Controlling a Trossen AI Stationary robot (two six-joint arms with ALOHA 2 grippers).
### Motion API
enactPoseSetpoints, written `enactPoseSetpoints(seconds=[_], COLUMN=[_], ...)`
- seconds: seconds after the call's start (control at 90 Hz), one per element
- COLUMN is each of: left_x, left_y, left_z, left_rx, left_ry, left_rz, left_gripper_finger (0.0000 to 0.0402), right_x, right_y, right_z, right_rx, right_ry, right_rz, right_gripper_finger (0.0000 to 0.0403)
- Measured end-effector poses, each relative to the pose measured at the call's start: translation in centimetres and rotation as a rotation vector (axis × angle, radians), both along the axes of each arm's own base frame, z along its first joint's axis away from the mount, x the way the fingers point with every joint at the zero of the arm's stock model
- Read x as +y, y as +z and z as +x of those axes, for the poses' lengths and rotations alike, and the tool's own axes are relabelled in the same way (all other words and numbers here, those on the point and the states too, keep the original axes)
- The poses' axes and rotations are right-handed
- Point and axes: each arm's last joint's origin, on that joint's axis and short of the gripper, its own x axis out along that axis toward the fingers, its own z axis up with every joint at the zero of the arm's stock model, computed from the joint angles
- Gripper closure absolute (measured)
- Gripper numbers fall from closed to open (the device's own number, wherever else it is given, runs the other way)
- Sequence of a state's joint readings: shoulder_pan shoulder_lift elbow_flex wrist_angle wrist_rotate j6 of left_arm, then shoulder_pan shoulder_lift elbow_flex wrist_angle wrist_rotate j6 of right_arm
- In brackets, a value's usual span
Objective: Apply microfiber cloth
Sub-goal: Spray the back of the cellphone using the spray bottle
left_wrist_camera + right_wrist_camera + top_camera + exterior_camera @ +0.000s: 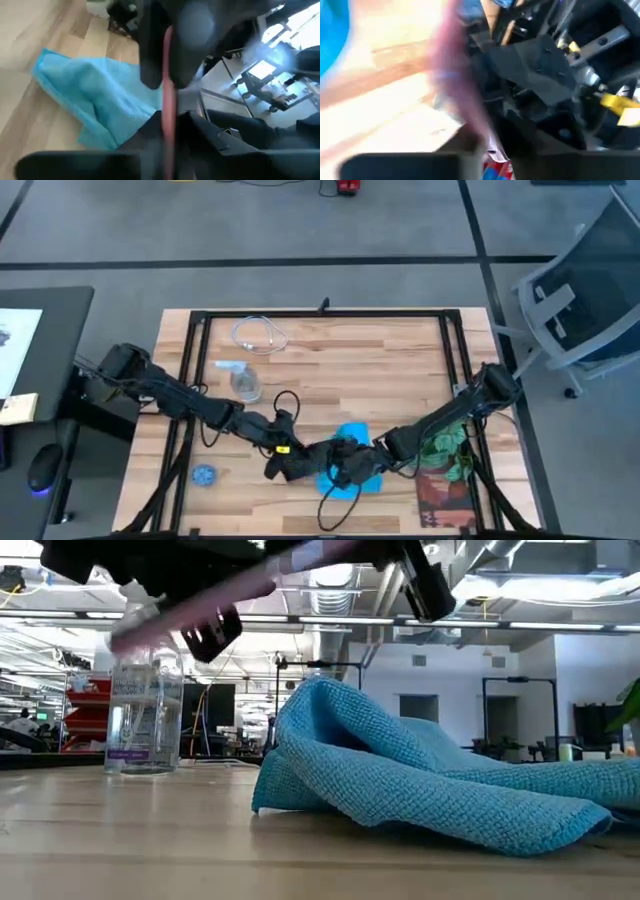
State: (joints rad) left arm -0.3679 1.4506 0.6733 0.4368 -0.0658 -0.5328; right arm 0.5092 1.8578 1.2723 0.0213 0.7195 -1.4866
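The sky-blue microfiber cloth (352,442) lies bunched on the wooden table near its front edge, its folds resting on the boards (420,785). Above it a thin pink strip (235,588) hangs tilted, clear of the table. My left gripper (287,461) comes in from the table's left and my right gripper (345,467) from the right. They meet over the cloth's near left part, both shut on the strip. The cloth also shows in the left wrist view (95,100). My left gripper pinches the strip across its flat faces; the pink strip (167,115) runs back between its fingers. One finger (212,633) shows below the strip's lower left part. The strip is lifted clear and tilted, its left end lower. My right gripper is on the strip's higher right end, where a finger (428,588) shows. The pink strip (462,95) runs along between its fingers, but blur hides the exact place of contact. The strip hangs clear above the cloth.
A clear spray bottle (243,380) stands left of centre, with a coiled white cable (259,334) behind it. A small blue disc (204,475) lies at the front left. A green plant (446,445) and a printed packet (445,502) sit at the front right.
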Motion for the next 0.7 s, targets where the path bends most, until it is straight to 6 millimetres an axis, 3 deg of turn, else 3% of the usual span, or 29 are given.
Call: enactPoseSetpoints(seconds=[0.189, 0.333, 0.511, 0.7], left_x=[0.9, 1.3, -0.1, -1.5], left_y=[0.6, 1.3, 2.9, 2.6], left_z=[-0.3, -1.3, -2.2, -1.6], left_rx=[0.000, 0.004, -0.134, -0.159], left_ry=[0.014, 0.003, -0.054, 0.034], left_rz=[0.053, 0.167, 0.339, 0.518], left_gripper_finger=[0.0274, 0.0264, 0.0265, 0.0265], right_x=[0.7, 0.9, -0.4, -3.2], right_y=[-0.7, -1.3, 1.1, 3.7], right_z=[-1.2, -2.6, -4.2, -3.7], right_rx=[0.012, 0.007, 0.048, 0.194], right_ry=[-0.131, -0.307, -0.579, -0.859], right_rz=[0.209, 0.404, 0.759, 1.138], right_gripper_finger=[0.0386, 0.0387, 0.0387, 0.0387])
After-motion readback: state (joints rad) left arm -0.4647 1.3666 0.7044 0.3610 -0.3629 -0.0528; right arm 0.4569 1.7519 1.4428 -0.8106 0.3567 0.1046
